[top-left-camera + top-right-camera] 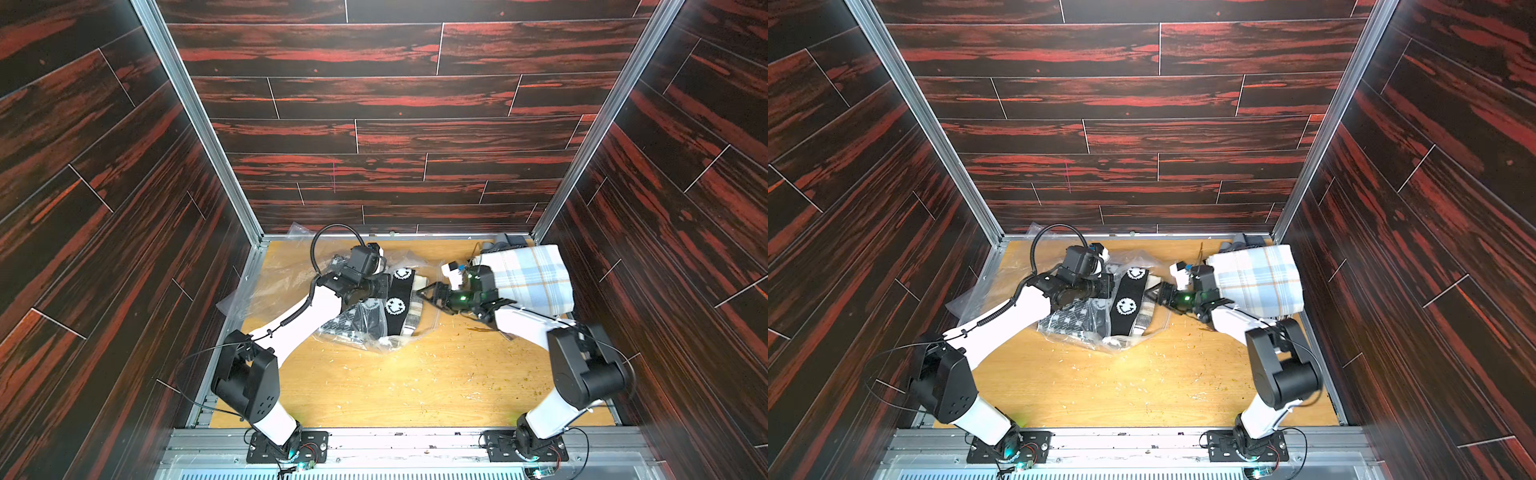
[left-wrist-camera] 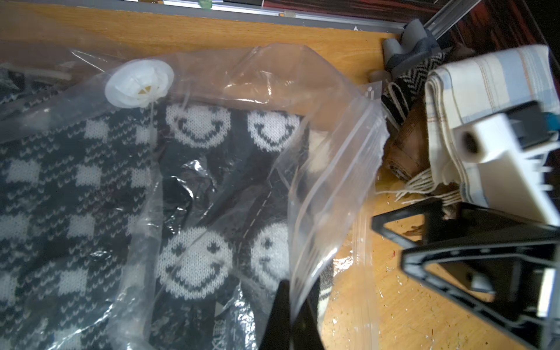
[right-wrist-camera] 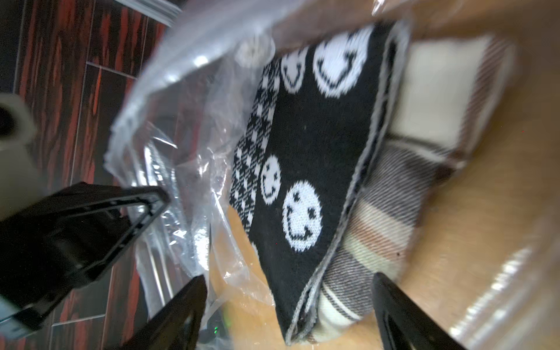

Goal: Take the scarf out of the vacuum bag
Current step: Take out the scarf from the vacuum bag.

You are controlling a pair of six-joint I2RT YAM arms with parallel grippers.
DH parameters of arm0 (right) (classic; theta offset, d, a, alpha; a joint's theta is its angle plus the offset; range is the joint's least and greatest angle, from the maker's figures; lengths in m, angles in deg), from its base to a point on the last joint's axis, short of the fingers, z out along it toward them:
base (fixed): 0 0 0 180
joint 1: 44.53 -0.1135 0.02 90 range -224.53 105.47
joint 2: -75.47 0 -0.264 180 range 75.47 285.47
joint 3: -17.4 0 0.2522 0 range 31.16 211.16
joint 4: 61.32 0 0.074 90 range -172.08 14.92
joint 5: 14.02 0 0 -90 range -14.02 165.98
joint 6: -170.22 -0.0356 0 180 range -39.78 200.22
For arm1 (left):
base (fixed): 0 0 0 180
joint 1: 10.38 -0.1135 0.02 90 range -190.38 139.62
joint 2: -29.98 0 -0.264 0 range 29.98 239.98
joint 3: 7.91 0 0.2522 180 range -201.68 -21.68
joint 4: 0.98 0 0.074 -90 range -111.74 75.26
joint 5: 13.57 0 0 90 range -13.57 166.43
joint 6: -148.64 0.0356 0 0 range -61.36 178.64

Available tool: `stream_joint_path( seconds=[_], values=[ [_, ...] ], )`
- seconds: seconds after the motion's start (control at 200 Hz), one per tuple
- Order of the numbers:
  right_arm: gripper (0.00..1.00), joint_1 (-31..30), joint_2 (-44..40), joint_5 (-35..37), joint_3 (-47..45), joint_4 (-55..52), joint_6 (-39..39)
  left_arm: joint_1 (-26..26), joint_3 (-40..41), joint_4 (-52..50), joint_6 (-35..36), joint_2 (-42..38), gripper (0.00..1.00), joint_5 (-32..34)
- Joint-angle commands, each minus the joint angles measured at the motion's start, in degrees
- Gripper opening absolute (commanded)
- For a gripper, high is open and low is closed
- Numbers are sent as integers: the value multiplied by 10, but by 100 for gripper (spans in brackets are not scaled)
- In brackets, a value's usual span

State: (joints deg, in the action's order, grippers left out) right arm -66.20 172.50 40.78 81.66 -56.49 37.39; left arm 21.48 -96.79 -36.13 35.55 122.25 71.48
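Two grippers meet over the middle of the wooden table (image 1: 395, 382), where the vacuum bag (image 1: 266, 282) lies crumpled. Its mouth faces the right gripper (image 1: 424, 293), whose jaws stand wide apart, holding nothing, at the end of the black smiley-face scarf (image 3: 312, 157) lying in that mouth atop a brown-and-cream plaid scarf (image 3: 394, 188). The left gripper (image 2: 292, 295) is pinched tight on the bag's upper film, holding it raised off the scarves, with the round white valve (image 2: 139, 83) farther along that sheet, and beyond, in the far right corner, we see a folded stack topped by a pale blue plaid cloth (image 1: 528, 278).
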Motion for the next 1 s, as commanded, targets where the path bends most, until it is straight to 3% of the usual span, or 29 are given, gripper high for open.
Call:
stream_joint_path(
  seconds=[0.0, 0.456, 0.772, 0.997],
  values=[
    [87, -14, 26, -28, -15, 92, -42, 16, 2, -22, 3, -31, 0, 33],
    [84, -56, 117, -18, -28, 200, -88, 48, 40, -17, -34, -45, 0, 64],
    [83, -74, 163, -1, 0, 202, -113, 49, 42, -25, -31, -47, 0, 64],
    [81, -94, 149, -9, 28, 187, -127, 48, 45, -23, -28, -48, 0, 65]
  ],
)
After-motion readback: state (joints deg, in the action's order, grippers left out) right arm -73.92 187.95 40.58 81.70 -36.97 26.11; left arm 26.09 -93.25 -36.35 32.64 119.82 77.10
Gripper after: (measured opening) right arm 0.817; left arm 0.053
